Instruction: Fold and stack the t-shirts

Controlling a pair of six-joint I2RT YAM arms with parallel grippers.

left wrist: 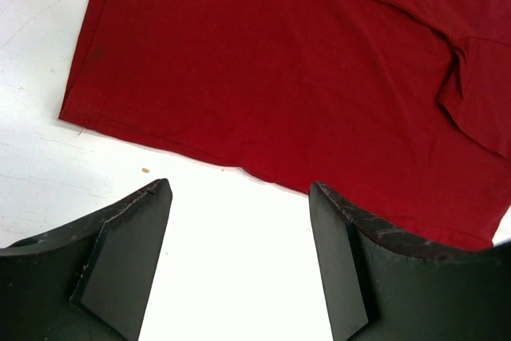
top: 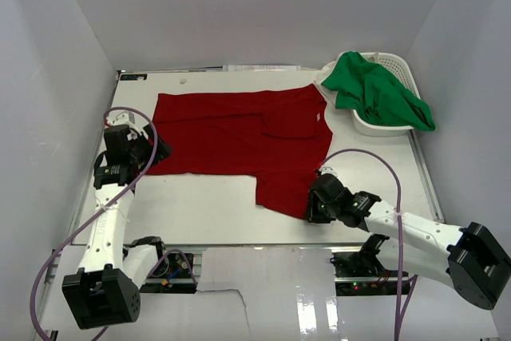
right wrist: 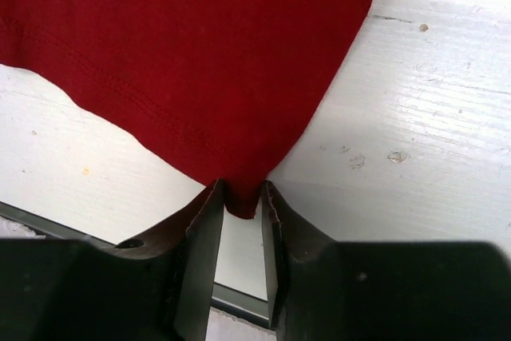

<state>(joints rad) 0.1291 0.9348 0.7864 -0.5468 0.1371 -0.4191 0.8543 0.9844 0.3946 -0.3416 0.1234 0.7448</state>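
The deep red t-shirt (top: 239, 137) lies spread flat on the white table, with one flap reaching toward the near edge at the right. My right gripper (top: 312, 207) is at that flap's near corner. In the right wrist view the gripper (right wrist: 242, 191) is closing on the corner of the red cloth (right wrist: 200, 53). My left gripper (top: 157, 149) is open and empty, by the shirt's left near edge. In the left wrist view the gripper (left wrist: 239, 189) is over bare table just short of the red hem (left wrist: 263, 77). The bright green t-shirt (top: 379, 93) lies crumpled in the basket.
A white slotted basket (top: 397, 59) stands at the back right corner of the table (top: 207, 205), with the green cloth hanging over its rim. White walls enclose the table on three sides. The table's near edge (right wrist: 239, 297) is right behind my right fingers.
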